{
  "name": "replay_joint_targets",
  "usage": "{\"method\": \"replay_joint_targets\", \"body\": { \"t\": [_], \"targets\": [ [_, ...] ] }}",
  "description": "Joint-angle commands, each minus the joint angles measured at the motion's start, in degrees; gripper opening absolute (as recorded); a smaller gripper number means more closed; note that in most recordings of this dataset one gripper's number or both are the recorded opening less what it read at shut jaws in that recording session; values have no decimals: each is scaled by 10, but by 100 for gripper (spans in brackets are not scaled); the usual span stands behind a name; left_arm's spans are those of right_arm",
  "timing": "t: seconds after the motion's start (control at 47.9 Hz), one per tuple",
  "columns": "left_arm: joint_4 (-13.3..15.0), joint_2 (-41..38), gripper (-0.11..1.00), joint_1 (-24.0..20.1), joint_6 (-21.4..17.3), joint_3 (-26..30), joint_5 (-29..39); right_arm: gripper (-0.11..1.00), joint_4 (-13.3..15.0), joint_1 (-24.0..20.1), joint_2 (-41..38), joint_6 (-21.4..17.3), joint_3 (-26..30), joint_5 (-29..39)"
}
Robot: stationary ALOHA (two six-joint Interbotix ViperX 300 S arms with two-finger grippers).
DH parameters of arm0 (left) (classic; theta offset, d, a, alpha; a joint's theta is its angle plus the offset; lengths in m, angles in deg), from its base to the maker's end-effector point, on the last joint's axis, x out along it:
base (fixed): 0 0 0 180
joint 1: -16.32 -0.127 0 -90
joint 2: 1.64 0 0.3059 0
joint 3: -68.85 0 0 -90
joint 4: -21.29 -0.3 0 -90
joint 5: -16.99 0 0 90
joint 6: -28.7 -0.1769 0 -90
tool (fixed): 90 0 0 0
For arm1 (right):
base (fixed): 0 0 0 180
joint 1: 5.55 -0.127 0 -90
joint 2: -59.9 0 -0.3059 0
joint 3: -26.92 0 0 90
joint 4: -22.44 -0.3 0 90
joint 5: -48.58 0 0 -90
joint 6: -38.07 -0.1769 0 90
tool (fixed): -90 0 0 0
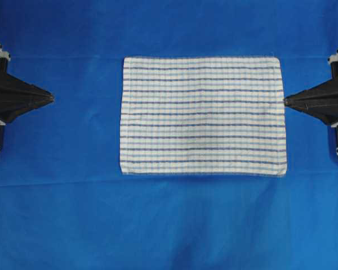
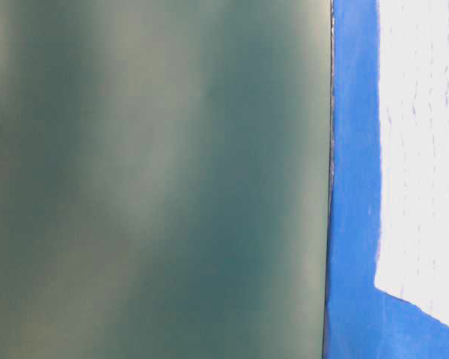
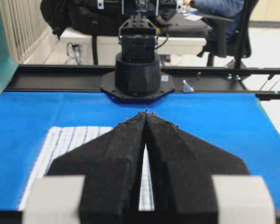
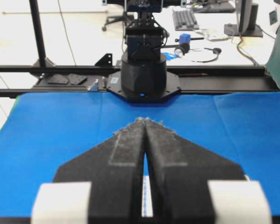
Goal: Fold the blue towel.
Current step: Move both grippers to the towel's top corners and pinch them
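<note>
The blue towel (image 1: 203, 117), a white rectangle crossed by thin dark-blue and light-blue stripes in a fine check, lies spread flat in 1 layer on the large plain blue cloth (image 1: 73, 214) that covers the work surface. In the overhead view it sits a little right of the middle, its long sides running left to right, its edges roughly square to the frame and its 4 corners all showing, none turned over. The left gripper (image 1: 52, 98) rests at the left edge of that view with its black wedge-shaped fingers brought together to a point, aimed level toward the towel and well apart from its left edge. The right gripper (image 1: 285, 102) mirrors it from the right edge, jaws likewise pressed together and empty, its tip just beside the towel's right edge; whether it touches the fabric cannot be told. From the left wrist camera the 2 closed fingers (image 3: 116, 154) fill the lower frame, with the towel visible beneath and to the left of them and the base of the opposite arm (image 3: 137, 70) standing beyond the cloth's far edge. The right wrist camera shows the same closed wedge over the blue cloth, with only a sliver of the towel in the narrow slit between the fingers. The table-level view is mostly filled by a blurred grey-green surface (image 2: 157, 179), with a strip of blue cloth and an overexposed part of the towel at the right.
</note>
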Motion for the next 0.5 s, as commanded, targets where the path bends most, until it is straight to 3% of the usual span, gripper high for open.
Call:
{"method": "replay_joint_targets", "body": {
  "t": [0.0, 0.209, 0.48],
  "targets": [
    [11, -24, -1, -1, 0, 16, -4, 0, -4, 0, -3, -4, 12, -2],
    [11, -105, -1, -25, -4, 47, -10, 0, -4, 35, -8, -9, 31, 64],
    [12, -222, 0, -99, 4, 76, -15, 0, -5, 149, -41, -43, 25, 154]
  ]
}}
